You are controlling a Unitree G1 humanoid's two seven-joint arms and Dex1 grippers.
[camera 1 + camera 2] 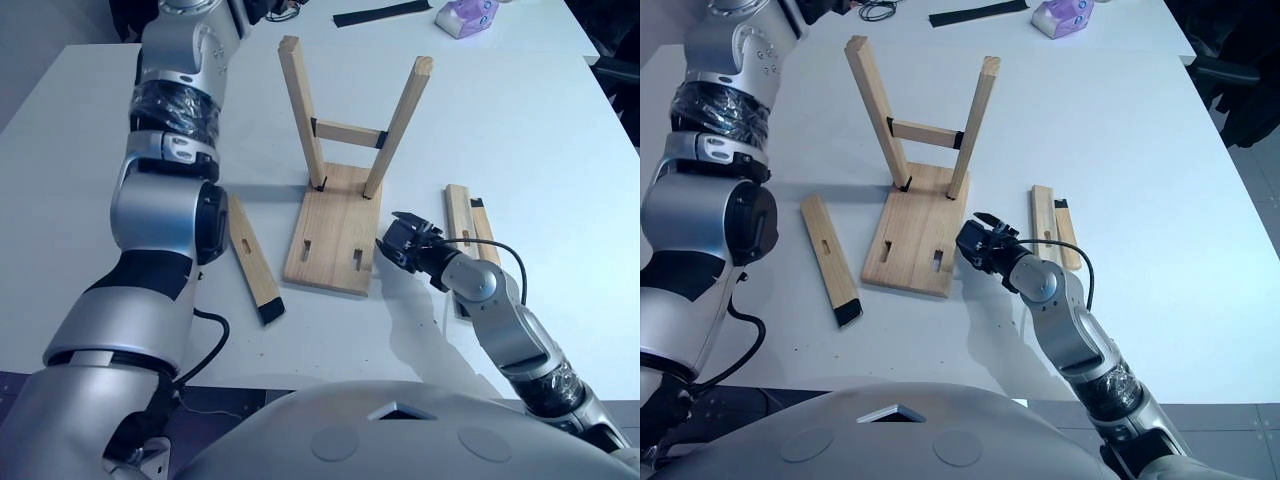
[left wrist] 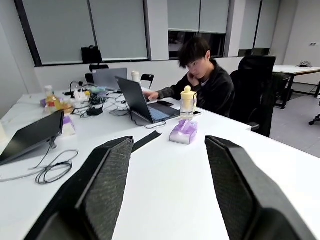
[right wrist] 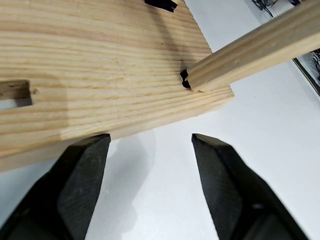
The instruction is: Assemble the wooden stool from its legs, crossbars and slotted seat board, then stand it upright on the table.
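Observation:
The slotted seat board [image 1: 325,240] lies flat on the white table. Two legs [image 1: 302,110] [image 1: 400,125] stand in its far slots, leaning apart and joined by a crossbar [image 1: 348,133]. A loose leg [image 1: 252,258] with a black tip lies left of the board. Two more loose wooden pieces [image 1: 460,215] [image 1: 482,225] lie on its right. My right gripper [image 1: 400,243] is open, low over the table beside the board's right edge [image 3: 100,65], close to one standing leg [image 3: 250,55]. My left gripper [image 2: 170,142] is open, holds nothing and faces the room; its arm is raised at the table's left.
A purple tissue box [image 1: 467,15] and a black strip [image 1: 380,14] lie at the table's far edge. Bare tabletop stretches right of the loose pieces and in front of the board. The near table edge runs just below my right arm.

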